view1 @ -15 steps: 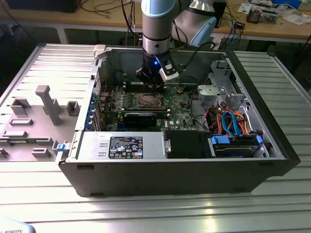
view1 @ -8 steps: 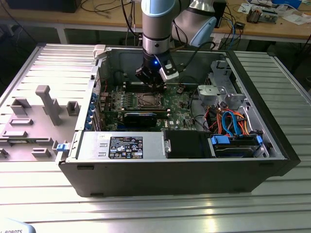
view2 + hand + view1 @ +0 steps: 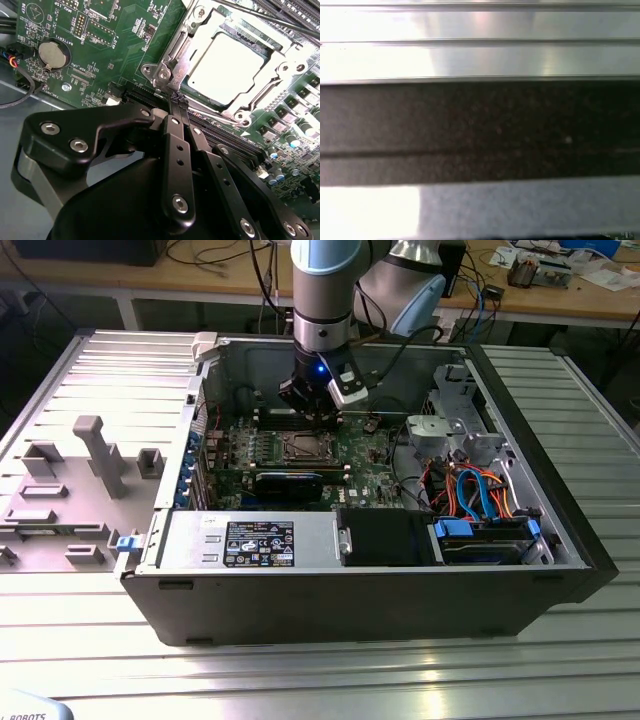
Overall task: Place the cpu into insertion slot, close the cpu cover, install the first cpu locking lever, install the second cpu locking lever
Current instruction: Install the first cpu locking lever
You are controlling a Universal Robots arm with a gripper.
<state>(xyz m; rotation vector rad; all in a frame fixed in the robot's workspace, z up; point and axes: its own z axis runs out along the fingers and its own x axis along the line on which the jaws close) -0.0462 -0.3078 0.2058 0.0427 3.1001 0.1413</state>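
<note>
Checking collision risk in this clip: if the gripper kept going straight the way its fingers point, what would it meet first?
Probably the cpu cover, at its near corner by the hinge. In the second wrist view the gripper has its fingers shut and aimed at that corner, seemingly almost touching; depth is unclear.

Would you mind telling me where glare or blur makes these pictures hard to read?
In the second wrist view, glare washes out the cpu top inside the cpu cover, while the hand close to the lens stays dark. In the first wrist view, everything is soft, with bright metal bands blown out. In the exterior view, lighting is even and the computer case reads clearly.
</note>
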